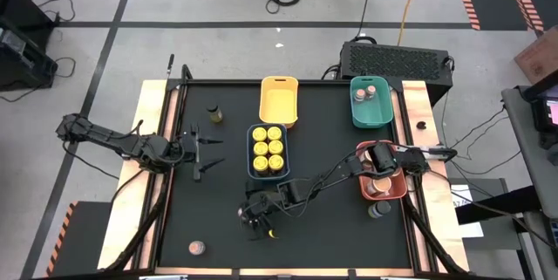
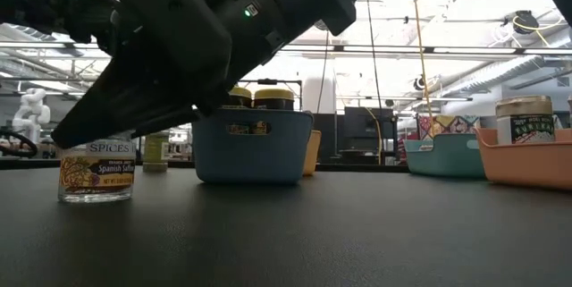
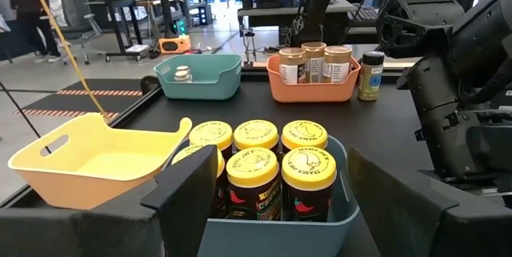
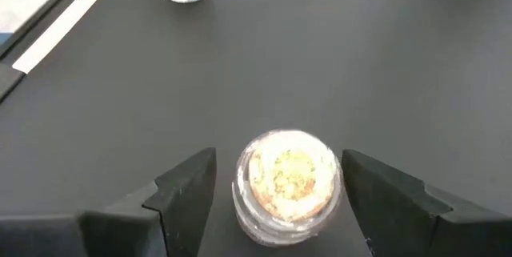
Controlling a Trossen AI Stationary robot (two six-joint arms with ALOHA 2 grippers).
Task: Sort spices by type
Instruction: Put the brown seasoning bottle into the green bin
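The left gripper [image 1: 202, 151] is hovering near the left edge of the black worktop [image 1: 331, 228], its claw released and grasping nothing.

A lone dark-lidded jar [image 1: 214, 114] is standing toward the far left corner. Another small jar [image 1: 197, 247] is sitting near the front edge, left of centre.

At the centre, the blue tray [image 1: 252, 133] is holding six yellow-lidded jars [image 3: 306, 138]; their lids are reading "TRADER JOE'S". Beyond it, the yellow tray [image 1: 279, 99] is lying at the far edge.

The right gripper [image 4: 278, 183] is positioned low over the front centre, its released fingers [image 4: 190, 181] straddling a clear-lidded jar [image 4: 289, 178] without touching it. In the low view this jar [image 2: 96, 169] is showing "SPICES" and "Spanish Saffron".

The green tray [image 1: 370, 114] is holding two small jars [image 1: 364, 93] at the far right. The red tray [image 1: 382, 194] is carrying brown-lidded jars [image 3: 314, 62] at the right edge; their labels are too small to read.
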